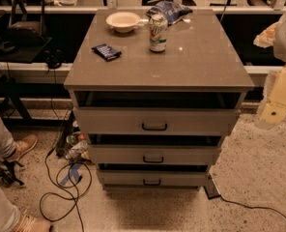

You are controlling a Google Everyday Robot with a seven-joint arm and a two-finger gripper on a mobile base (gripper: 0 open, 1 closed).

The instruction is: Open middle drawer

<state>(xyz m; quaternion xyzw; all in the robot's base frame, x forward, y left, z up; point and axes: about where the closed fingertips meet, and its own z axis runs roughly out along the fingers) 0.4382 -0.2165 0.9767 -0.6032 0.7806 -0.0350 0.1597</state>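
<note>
The middle drawer [181, 155] is the medium-height grey-beige front in the cabinet [157, 76], with a small black handle [153, 159] at its centre. A dark gap shows above its front. The taller top drawer [191, 121] sits above it and the shortest bottom drawer [177, 179] below. My gripper [272, 114] is at the end of the cream arm at the right edge, higher than the cabinet top. It is to the right of the cabinet and apart from it, well away from the handle.
On the cabinet top stand a white bowl [123, 21], a can [158, 32], a blue chip bag [169, 9] and a dark snack bar [106, 51]. A person's legs and shoes [22, 146] are at the left. Cables [61, 192] and a bottle [75, 144] lie on the floor.
</note>
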